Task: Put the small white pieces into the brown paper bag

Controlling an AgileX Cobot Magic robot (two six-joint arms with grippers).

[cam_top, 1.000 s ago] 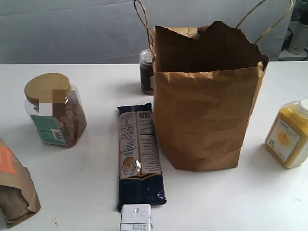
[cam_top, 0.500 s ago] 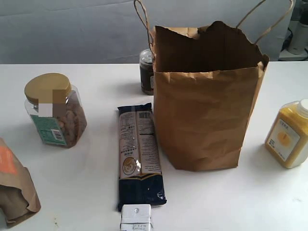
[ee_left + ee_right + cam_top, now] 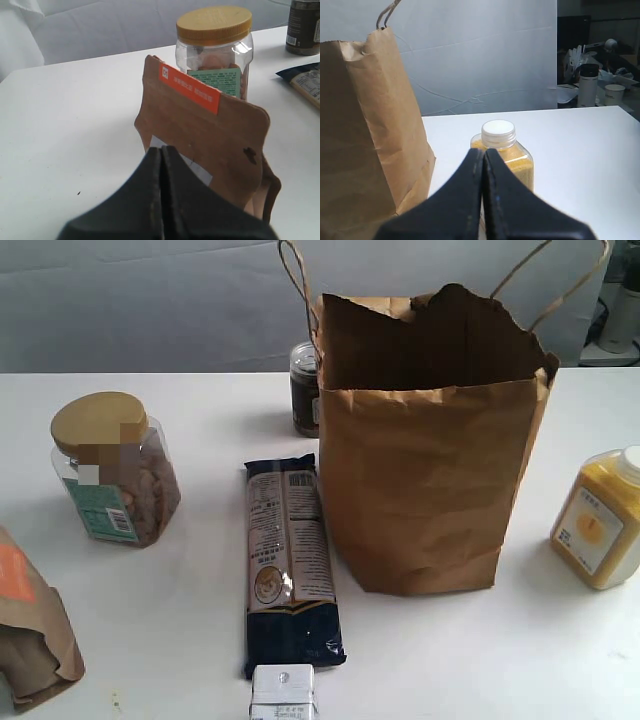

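Matte white table | creased brown paper bag upright, jagged rim

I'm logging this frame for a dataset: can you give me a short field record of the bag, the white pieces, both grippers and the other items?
bag: brown paper bag, upright, top open
white pieces: only a white box visible
left gripper: shut, nothing held, facing orange-label pouch
right gripper: shut, nothing held, facing yellow bottle
left of bag: dark blue packet, yellow-lid jar
partly hidden by bag: dark jar
near edge: white box
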